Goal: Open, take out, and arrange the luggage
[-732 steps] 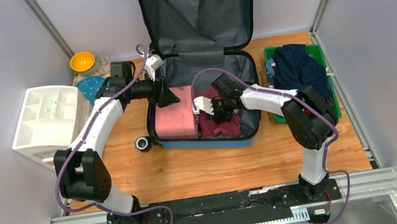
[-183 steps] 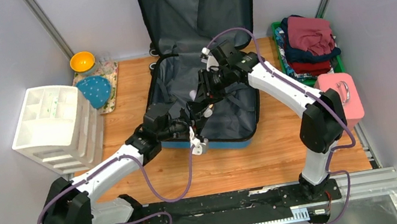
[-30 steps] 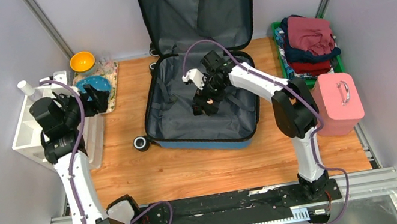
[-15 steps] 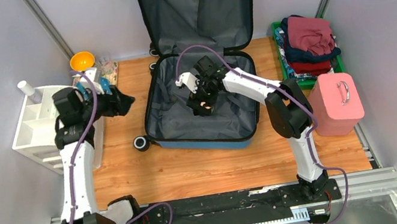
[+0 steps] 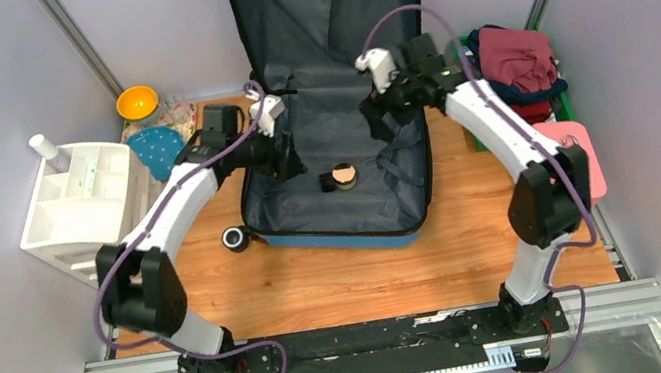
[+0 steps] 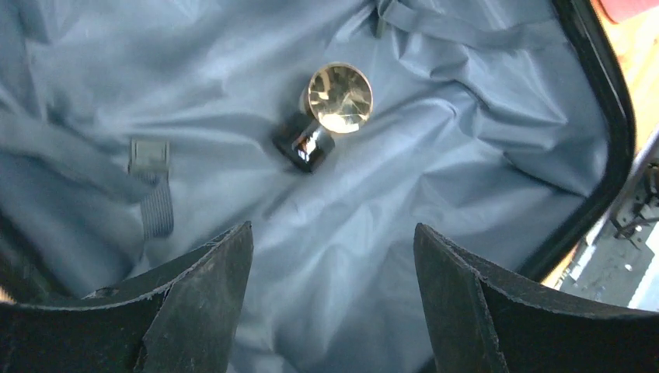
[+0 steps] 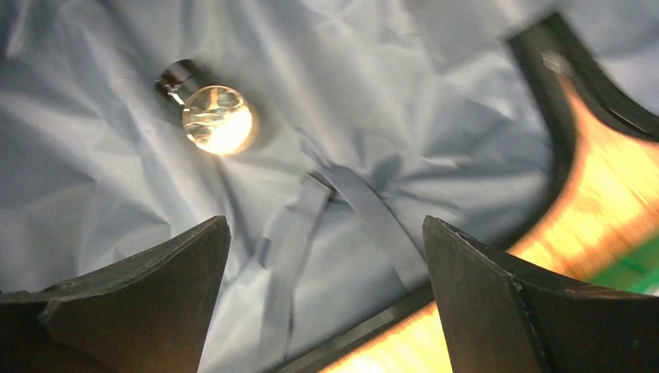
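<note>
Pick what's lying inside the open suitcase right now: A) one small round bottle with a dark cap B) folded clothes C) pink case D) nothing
A: a single small bottle lies on the grey lining of the luggage; the pink case and the clothes sit outside, to its right.

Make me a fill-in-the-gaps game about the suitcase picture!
1. Just ____ small bottle lies inside the luggage.
2. The left end effector and right end effector are both ____, holding nothing.
3. The bowl in the far left corner is coloured ____.
Missing words: one, open, orange.
</note>
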